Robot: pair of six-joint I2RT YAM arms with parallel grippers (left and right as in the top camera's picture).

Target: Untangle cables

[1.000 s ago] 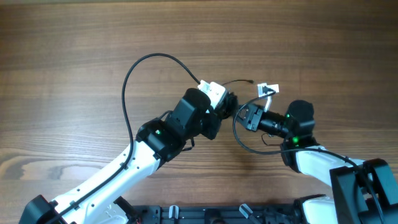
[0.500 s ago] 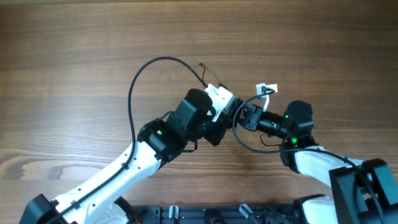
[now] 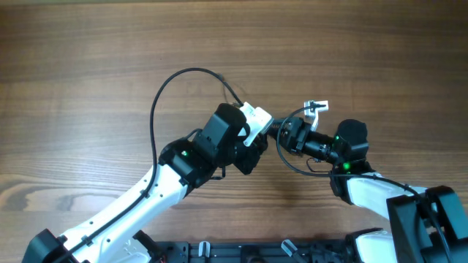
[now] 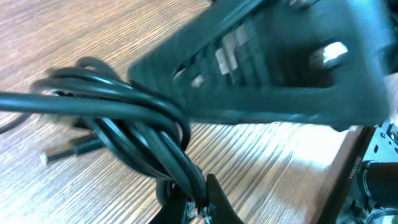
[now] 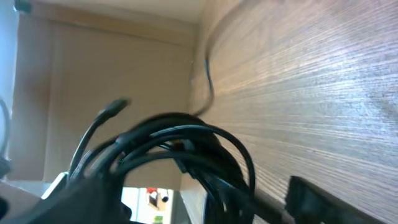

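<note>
Wood table (image 3: pixel 88 73) | left end effector (image 4: pixel 193 208) clamps cables (image 4: pixel 130 112) | right end effector (image 3: pixel 284 134): cannot tell

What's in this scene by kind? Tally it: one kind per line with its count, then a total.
White-and-black robot arms: 2, the left arm and the right arm
Black two-finger end effectors: 2, the left end effector and the right end effector
Tangled bunch of thin black cables: 1, strands uncountable
Wood-grain table: 1
Total: 6

We see thin black cables (image 4: pixel 149 149), bunched in tight knot, loops twisted together. One loose end (image 4: pixel 71 149) sticks out beside knot.
</note>
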